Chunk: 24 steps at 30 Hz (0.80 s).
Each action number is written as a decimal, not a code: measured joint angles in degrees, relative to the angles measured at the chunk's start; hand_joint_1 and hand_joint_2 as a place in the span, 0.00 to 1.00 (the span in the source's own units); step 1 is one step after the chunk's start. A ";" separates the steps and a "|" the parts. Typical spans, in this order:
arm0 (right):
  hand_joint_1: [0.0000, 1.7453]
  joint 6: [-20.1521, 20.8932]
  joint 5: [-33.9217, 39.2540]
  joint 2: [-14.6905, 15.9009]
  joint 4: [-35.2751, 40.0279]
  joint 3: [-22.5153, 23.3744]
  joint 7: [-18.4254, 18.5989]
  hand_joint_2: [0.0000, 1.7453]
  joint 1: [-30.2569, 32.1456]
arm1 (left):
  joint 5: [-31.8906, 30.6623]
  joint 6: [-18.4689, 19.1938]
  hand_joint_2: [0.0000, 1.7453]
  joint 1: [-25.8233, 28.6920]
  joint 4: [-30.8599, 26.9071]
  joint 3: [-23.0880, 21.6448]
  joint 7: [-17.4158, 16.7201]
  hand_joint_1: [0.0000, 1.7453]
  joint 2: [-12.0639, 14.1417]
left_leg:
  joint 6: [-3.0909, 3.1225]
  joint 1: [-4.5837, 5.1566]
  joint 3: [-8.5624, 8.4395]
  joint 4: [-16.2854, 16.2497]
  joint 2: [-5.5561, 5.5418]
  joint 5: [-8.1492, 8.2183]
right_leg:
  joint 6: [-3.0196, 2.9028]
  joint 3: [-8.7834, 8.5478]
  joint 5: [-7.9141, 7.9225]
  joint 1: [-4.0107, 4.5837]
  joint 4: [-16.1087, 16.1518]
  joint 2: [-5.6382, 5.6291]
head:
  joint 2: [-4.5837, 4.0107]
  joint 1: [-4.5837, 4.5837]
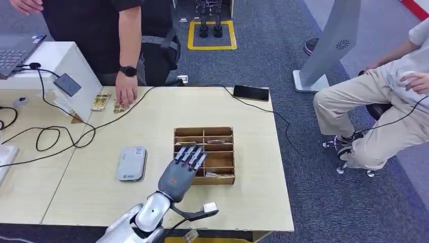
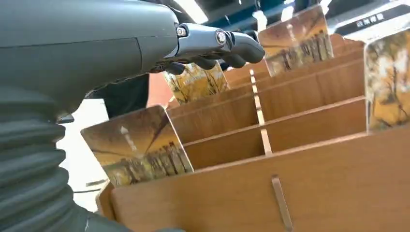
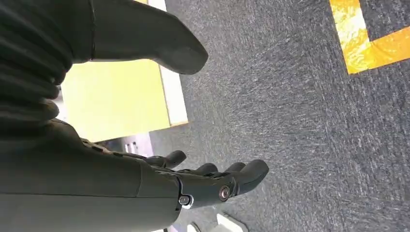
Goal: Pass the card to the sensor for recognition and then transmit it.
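A wooden compartment box (image 1: 204, 132) stands on the pale table, with picture cards upright in its slots (image 1: 217, 174). My left hand (image 1: 183, 167) reaches over the box's near left part with straight, spread fingers and holds nothing. In the left wrist view its fingers (image 2: 237, 46) hover just above one card (image 2: 196, 81); whether they touch it is unclear. Another card (image 2: 138, 145) leans in the nearest slot. A grey-white sensor pad (image 1: 132, 163) lies left of the box. My right hand (image 3: 145, 183) hangs beside the table, fingers loosely apart and holding nothing.
A standing person rests a hand (image 1: 125, 93) on loose cards (image 1: 100, 101) at the table's far edge. Black cables (image 1: 55, 136) cross the left side, near a laptop (image 1: 15, 50). A black phone (image 1: 250, 92) lies far right. A seated person (image 1: 384, 111) is to the right.
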<state>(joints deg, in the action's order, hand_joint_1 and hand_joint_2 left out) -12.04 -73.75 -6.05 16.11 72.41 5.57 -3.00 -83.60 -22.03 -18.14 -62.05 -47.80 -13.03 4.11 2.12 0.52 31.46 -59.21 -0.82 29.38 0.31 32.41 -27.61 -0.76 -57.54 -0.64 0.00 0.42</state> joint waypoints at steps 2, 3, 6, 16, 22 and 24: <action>0.00 0.00 -0.04 0.00 0.00 0.07 0.00 1.00 0.03 | -0.28 -1.31 1.00 0.24 0.09 0.39 -0.50 0.00 -0.15 | 0.00 0.00 0.00 0.00 0.01 0.00 | 0.00 0.00 0.00 0.00 0.00 0.00 | 0.00 0.00; 0.00 0.00 -0.07 0.00 0.00 0.09 0.00 1.00 0.04 | -0.35 -1.86 1.00 0.38 0.13 0.59 -0.70 0.00 -0.26 | 0.00 0.00 0.00 0.00 0.00 0.00 | 0.00 0.00 0.00 0.00 0.00 0.00 | 0.00 0.00; 0.00 0.00 -0.26 0.00 0.00 0.13 0.00 1.00 0.04 | -0.48 -4.00 1.00 0.89 0.17 1.51 -1.03 0.00 -0.59 | 0.00 0.00 0.00 0.00 0.00 0.00 | 0.00 0.00 0.00 0.00 0.00 0.00 | 0.00 0.00; 0.00 -0.02 -0.50 0.00 0.00 0.81 0.00 1.00 0.07 | -0.74 -7.49 1.00 2.34 0.20 5.20 -1.64 0.00 -1.66 | 0.00 0.00 0.00 0.00 0.00 0.00 | 0.00 0.00 0.00 0.00 0.00 0.00 | 0.00 0.00; 0.00 0.00 -0.68 -0.02 0.00 0.98 -0.37 1.00 0.06 | -0.79 -5.77 1.00 2.32 1.07 5.62 -0.32 1.00 -1.94 | 0.00 0.00 -0.01 0.00 0.00 0.00 | 0.00 0.00 0.00 0.00 0.00 0.00 | 0.00 -0.02; 0.00 0.09 -0.74 -0.02 0.00 0.98 -0.63 1.00 0.04 | -0.79 -4.30 1.00 2.17 1.90 5.62 0.16 1.00 -2.21 | 0.00 0.00 -0.01 0.00 0.00 0.00 | 0.00 0.00 0.00 0.00 0.00 0.00 | 0.00 0.00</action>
<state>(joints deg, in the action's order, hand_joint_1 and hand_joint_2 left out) -11.96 -74.49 -6.08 16.11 73.40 4.94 -2.96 -84.39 -26.33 -15.97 -60.15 -42.18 -12.87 1.90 2.12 0.52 31.45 -59.21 -0.82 29.38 0.31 32.41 -27.61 -0.76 -57.54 -0.64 0.00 0.42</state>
